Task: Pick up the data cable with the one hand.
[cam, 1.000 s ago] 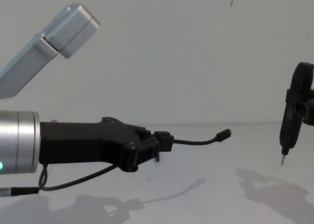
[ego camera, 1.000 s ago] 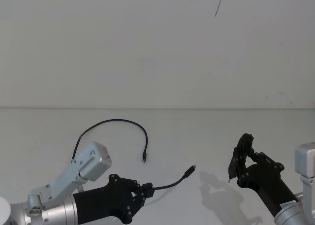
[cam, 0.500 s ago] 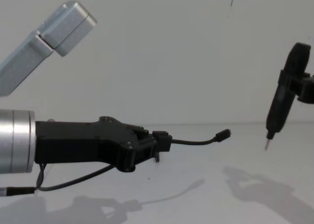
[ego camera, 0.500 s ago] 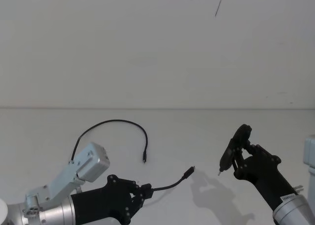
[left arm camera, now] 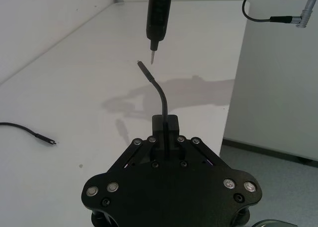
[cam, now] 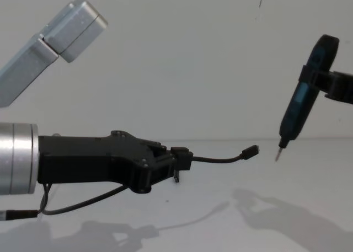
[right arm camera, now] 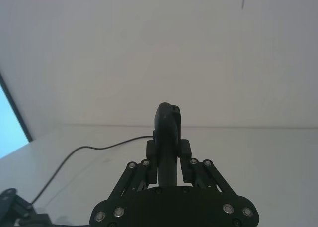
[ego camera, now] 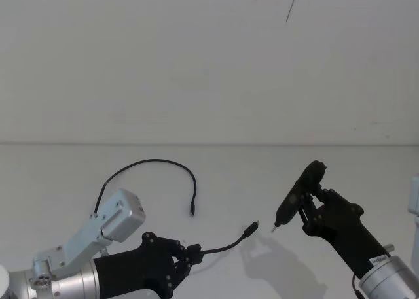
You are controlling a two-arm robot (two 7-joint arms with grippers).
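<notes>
White table (ego camera: 366, 175) | data cable (ego camera: 154, 160) lies arced on it, just beyond my left gripper (ego camera: 188, 256), loose plug end nearest | left gripper clamped on short lead (ego camera: 226, 245) | right gripper (ego camera: 308, 204) farther off, gripping pen-like tool (ego camera: 294, 194)

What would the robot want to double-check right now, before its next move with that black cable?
1. Left gripper shut on the data cable: ok.
2. Held plug raised off the table: ok, it sticks out forward in the air.
3. Whole cable lifted: not ok; its other plug lies on the table.
4. Right gripper shut on the pen tool: ok.
5. Pen tip apart from the held plug: ok, a small gap shows between them.
6. Grip firm enough that the cable will not slip: cannot tell.
</notes>
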